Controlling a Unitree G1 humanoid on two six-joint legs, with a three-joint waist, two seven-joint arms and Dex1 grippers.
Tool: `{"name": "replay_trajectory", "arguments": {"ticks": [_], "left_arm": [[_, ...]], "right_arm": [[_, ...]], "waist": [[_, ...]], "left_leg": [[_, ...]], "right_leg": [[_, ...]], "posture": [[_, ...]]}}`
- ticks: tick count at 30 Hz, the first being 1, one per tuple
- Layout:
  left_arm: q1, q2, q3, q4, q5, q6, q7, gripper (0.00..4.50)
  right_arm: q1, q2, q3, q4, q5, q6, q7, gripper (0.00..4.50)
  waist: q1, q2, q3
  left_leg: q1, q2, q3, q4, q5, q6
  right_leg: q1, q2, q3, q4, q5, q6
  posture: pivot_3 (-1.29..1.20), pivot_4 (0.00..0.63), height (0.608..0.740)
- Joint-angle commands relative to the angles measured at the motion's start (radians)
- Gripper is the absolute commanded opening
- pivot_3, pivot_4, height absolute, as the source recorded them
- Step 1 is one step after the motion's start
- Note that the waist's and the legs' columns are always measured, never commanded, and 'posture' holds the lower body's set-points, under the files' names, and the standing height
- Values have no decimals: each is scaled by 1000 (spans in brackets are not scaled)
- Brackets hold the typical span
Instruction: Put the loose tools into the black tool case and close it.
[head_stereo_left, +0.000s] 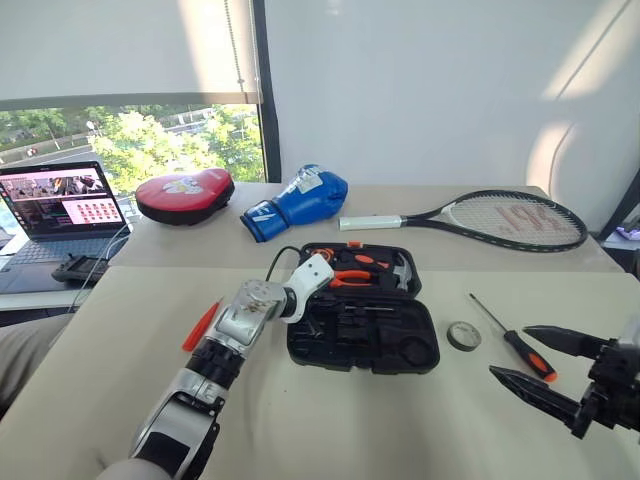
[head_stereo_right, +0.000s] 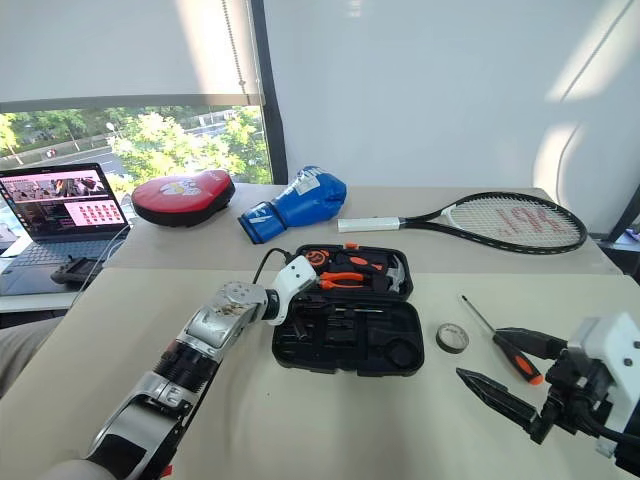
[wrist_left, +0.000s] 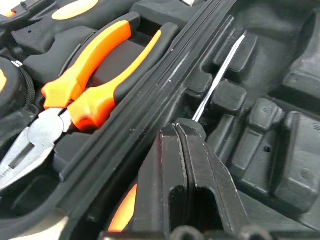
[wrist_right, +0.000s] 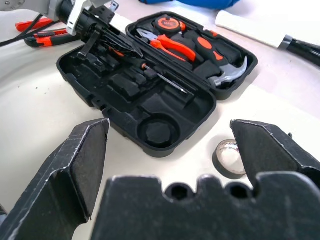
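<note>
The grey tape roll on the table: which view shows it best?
The left eye view: the whole tape roll lies flat on the bare table, between the tool case and a loose screwdriver. The right eye view shows it likewise. In the right wrist view a finger of the right gripper partly hides it.

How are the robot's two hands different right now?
The left hand is shut and reaches into the black tool case; the right hand is wide open, off to the side by the tape roll. Both have two black fingers.
</note>
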Motion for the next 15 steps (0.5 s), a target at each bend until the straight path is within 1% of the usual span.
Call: {"name": "replay_trajectory", "arguments": {"ticks": [1,2,3,4,5,6,8,9,10,12,13,15], "left_arm": [[32,46,-19,113,56,-18,5,68],[29,38,4,109,33,-42,4,68],[29,16,78,62,-52,-63,-17,68],[35,-4,153,-8,-152,-40,-50,68],[44,-14,209,-75,-227,-16,-70,68],[61,-19,240,-144,-278,5,-83,68],[103,43,239,-302,-397,141,-204,68],[123,73,245,-374,-454,202,-241,68],[140,98,248,-438,-497,241,-267,309],[163,147,254,-544,-564,280,-307,775],[169,172,257,-581,-595,296,-329,1245],[179,204,240,-656,-625,311,-349,1949]], "right_arm": [[-27,-13,5,-4,-22,-5,-23,4500],[-40,-13,11,0,-44,-14,-34,4500],[-60,-23,28,2,-39,10,-67,4500],[-79,-33,48,2,-42,30,-93,4500],[-98,-42,65,5,-38,55,-121,4500],[-110,-48,75,13,-34,76,-140,4500],[-142,-84,114,29,-64,121,-183,4500],[-153,-133,147,41,-106,176,-221,4500],[-170,-175,175,64,-127,240,-256,4500],[-247,-234,249,145,-136,330,-300,4500],[-303,-241,287,187,-132,367,-324,4500],[-397,-255,357,292,-153,424,-349,4500]], "waist": [[-2,0,-1],[-4,0,-1],[-5,0,-1],[-9,0,-1],[-14,0,0],[-17,-1,0],[-18,-4,2],[-18,-4,2],[-17,-4,2],[-17,-4,2],[-15,-4,2],[-13,-4,3]], "left_leg": [[0,0,0,0,0,0],[1,1,0,0,0,0],[1,1,0,0,0,0],[1,2,0,0,0,0],[0,2,1,0,0,0],[-3,2,1,0,0,-1],[-11,3,1,0,2,-4],[-16,3,1,0,7,-11],[-17,3,1,0,9,-14],[-17,3,1,0,9,-15],[-17,3,1,0,9,-15],[-16,2,1,0,8,-14]], "right_leg": [[0,1,0,0,0,0],[0,1,1,0,0,0],[1,2,1,0,0,0],[0,2,1,0,0,0],[-1,2,1,0,0,0],[-3,2,2,0,0,0],[-12,2,1,1,1,-2],[-17,3,1,2,2,-3],[-18,4,0,3,2,-4],[-18,4,0,3,2,-4],[-17,4,0,1,2,-5],[-16,5,0,0,1,-5]], "posture": [[0,150,740],[0,150,740],[0,150,740],[0,150,740],[0,150,740],[0,150,740],[0,150,740],[0,150,740],[0,150,740],[0,150,740],[0,150,740],[0,150,740]]}}
